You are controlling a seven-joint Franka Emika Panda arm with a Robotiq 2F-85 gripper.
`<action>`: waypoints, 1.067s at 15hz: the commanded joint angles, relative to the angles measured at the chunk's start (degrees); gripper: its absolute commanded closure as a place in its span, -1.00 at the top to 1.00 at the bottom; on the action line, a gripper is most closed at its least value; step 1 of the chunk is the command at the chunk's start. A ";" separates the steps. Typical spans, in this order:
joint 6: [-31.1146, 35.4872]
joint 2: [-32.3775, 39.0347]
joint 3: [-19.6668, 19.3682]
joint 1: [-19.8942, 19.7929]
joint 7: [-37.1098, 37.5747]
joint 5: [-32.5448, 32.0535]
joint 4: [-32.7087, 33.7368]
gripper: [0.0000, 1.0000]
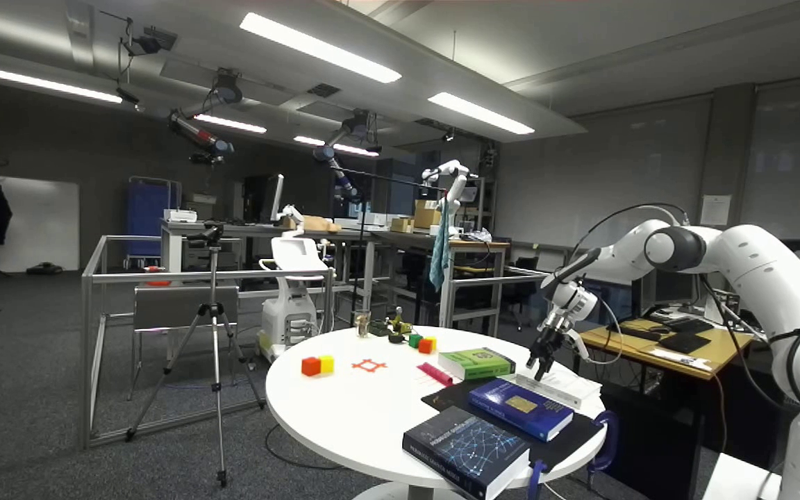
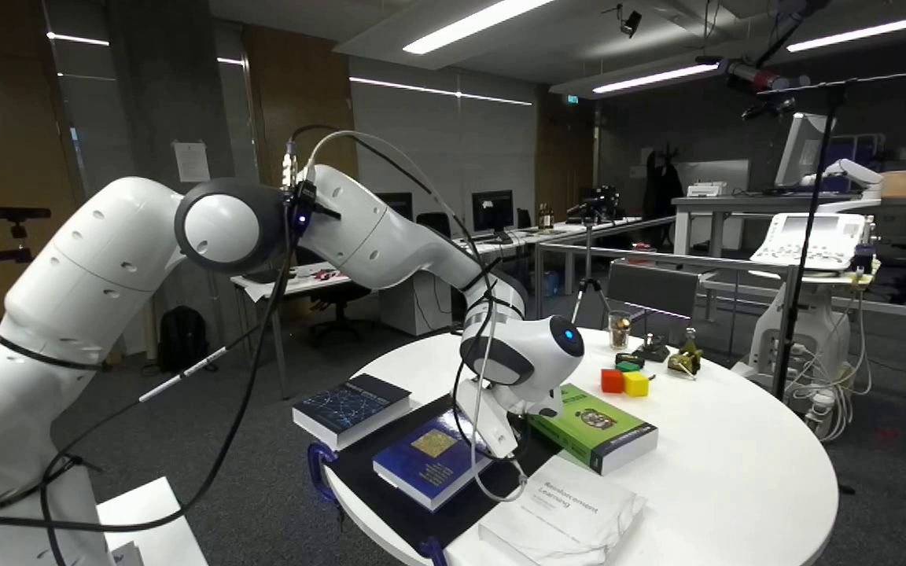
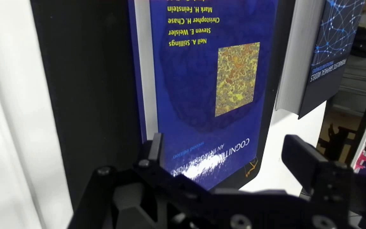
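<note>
My gripper (image 3: 224,148) is open, with nothing between its fingers. In the wrist view its fingers are spread over the title end of a blue book (image 3: 199,95). In an exterior view the gripper (image 1: 537,368) points down by a white book (image 1: 558,387); contact cannot be told. The blue book (image 1: 521,408) lies flat on a black mat (image 1: 584,437). A dark book with blue lines (image 1: 469,444) lies at the mat's side, a green book (image 1: 476,364) at the other. In an exterior view the arm's hand hides the fingertips above the blue book (image 2: 429,460).
The round white table (image 1: 344,410) bears red and yellow cubes (image 1: 311,366), more cubes (image 1: 428,345), an orange-red hash shape (image 1: 369,365), a pink strip (image 1: 436,373), a glass (image 2: 620,330) and small figures (image 2: 685,359). Blue clamps (image 1: 607,439) grip its edge.
</note>
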 commanded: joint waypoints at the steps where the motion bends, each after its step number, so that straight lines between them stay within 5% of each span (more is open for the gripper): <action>1: 0.68 1.35 1.05 -1.17 -3.39 1.92 1.11 1.00; 16: 6.16 4.57 1.58 -0.53 -10.51 7.37 0.42 1.00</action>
